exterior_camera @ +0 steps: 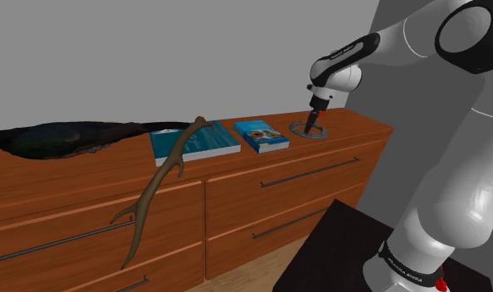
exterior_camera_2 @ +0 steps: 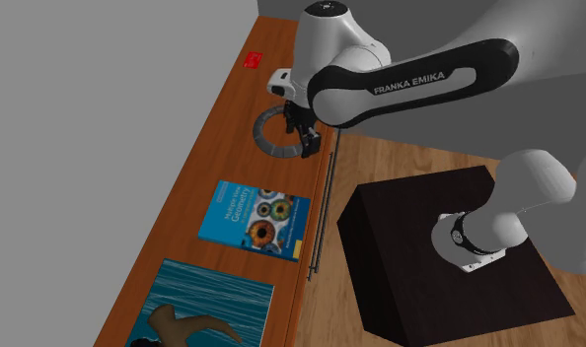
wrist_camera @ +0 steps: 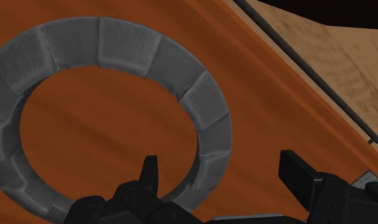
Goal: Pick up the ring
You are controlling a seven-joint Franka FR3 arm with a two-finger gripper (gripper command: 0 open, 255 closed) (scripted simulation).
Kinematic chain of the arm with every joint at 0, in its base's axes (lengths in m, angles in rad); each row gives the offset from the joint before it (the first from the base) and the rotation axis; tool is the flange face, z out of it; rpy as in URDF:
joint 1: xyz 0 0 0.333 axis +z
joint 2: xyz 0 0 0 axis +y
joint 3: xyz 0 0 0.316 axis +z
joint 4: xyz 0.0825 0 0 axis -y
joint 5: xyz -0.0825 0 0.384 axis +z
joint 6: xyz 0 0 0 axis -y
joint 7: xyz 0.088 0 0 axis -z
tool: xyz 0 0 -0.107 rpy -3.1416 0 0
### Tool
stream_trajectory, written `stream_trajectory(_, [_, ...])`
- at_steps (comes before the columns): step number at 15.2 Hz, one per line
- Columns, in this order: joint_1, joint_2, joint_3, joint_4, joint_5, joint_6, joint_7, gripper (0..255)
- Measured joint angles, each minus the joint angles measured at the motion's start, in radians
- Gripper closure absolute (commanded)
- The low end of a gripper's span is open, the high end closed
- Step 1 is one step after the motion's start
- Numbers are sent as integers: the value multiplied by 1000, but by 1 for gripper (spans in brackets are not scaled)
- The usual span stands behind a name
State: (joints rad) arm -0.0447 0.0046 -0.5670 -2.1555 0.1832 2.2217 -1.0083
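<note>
1. Ring [wrist_camera: 127, 44], grey and cut into blocky segments, lies flat on the top of the wooden dresser [exterior_camera: 353, 124]. It sits close to the end nearest the robot's stand [exterior_camera_2: 449, 246] and toward the front edge.
2. The black gripper [exterior_camera: 313, 121] points almost straight down onto the arc of the ring nearest that front edge, with the white arm bent low over the wood.
3. The hand is open and holds nothing. In the wrist view one finger [wrist_camera: 149, 175] hangs over the ring's hole and the other stands outside the band, so a single segment lies between them. Neither finger appears to touch it.
4. The straddle looks deliberate. A flat hoop is too wide to take across its whole span, so the band itself is the only part the jaws can pinch.
5. By this reading the approach is nearly done, and what is left is to close on the band and then lift.
6. The likely hazard is a low, thin band sliding out if the fingers close above it rather than around it.
7. Two books [exterior_camera: 261, 135] and an antler [exterior_camera: 158, 191] hanging over the front edge lie well apart from the ring, toward the dresser's other end, and leave the gripper room to work.
</note>
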Motion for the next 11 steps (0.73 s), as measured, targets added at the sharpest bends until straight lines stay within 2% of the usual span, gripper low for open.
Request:
stream_trajectory(3, [0,23,1,-20,21,37,-17,0])
stream_trajectory(4, [0,26,1,-22,24,42,-19,255])
stream_trajectory(11, [1,28,2,-24,27,46,-21,255])
